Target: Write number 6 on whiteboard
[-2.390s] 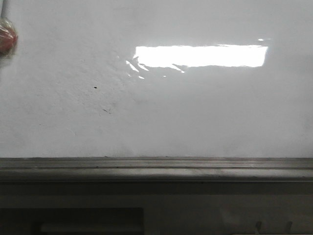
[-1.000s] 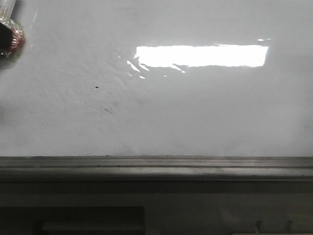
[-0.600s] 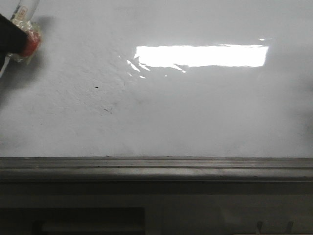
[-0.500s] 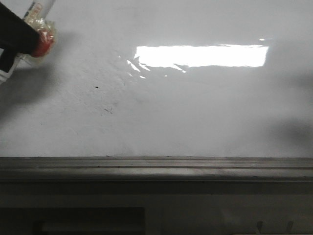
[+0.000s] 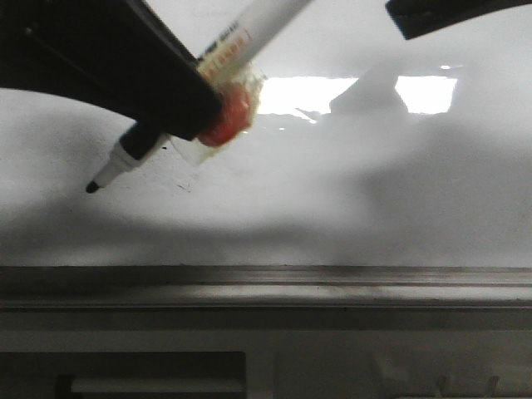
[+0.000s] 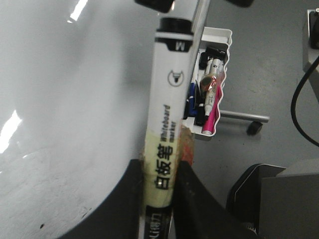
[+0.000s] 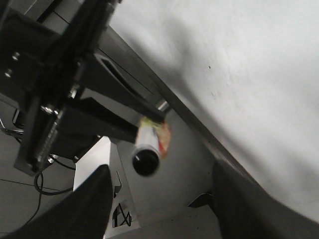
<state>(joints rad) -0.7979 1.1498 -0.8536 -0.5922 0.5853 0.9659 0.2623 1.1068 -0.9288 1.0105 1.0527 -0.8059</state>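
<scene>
The whiteboard (image 5: 357,199) fills the front view, glossy white with a bright glare; no number 6 is in view on it. My left gripper (image 5: 204,112) is shut on a white marker (image 5: 245,33) wrapped in red and clear tape. The marker's black tip (image 5: 91,188) points down-left, close to the board; contact cannot be judged. In the left wrist view the black fingers (image 6: 192,199) clamp the marker (image 6: 169,99) beside the board (image 6: 60,99). My right gripper (image 7: 162,169) is open and empty, with the marker's black end (image 7: 146,162) farther off. Only its dark edge (image 5: 440,12) shows in front.
A grey metal ledge (image 5: 266,283) runs along the board's bottom edge. A white tray (image 6: 222,42) holding several markers (image 6: 209,99) stands on a wheeled stand (image 6: 254,128) over the grey floor. Faint scratches (image 5: 183,187) mark the board.
My left gripper has swung in from the upper left edge toward the board's middle, bringing the marker tip down. A dark part of the right gripper has entered at the top right.
</scene>
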